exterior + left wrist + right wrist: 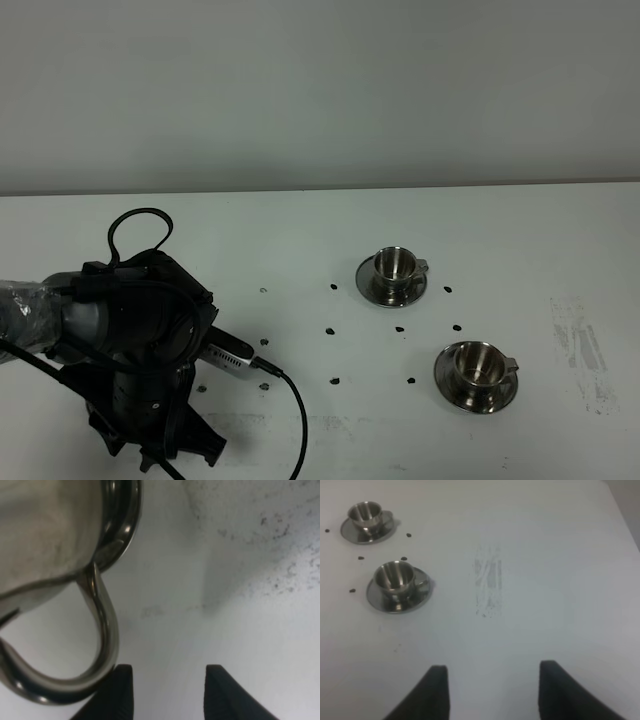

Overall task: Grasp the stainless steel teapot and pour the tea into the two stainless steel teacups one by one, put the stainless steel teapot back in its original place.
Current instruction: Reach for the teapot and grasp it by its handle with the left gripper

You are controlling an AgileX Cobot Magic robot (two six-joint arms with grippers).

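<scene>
In the left wrist view the stainless steel teapot (45, 535) fills one corner, with its loop handle (102, 630) curving off it. My left gripper (169, 692) is open and empty; one fingertip (117, 692) sits right by the handle's outer curve, and the handle is not between the jaws. In the exterior view my left arm (140, 360) hides the teapot and its saucer. The two stainless steel teacups stand on saucers, one farther back (392, 266) and one nearer (477, 366); both also show in the right wrist view (365, 514) (394, 579). No tea shows. My right gripper (492, 690) is open and empty, well away from the cups.
Small black marks (335, 287) dot the white table (300, 230) around the cups. A grey scuff (580, 350) lies to the right of the nearer cup. A black cable (295, 410) trails from the left arm to the table's front edge.
</scene>
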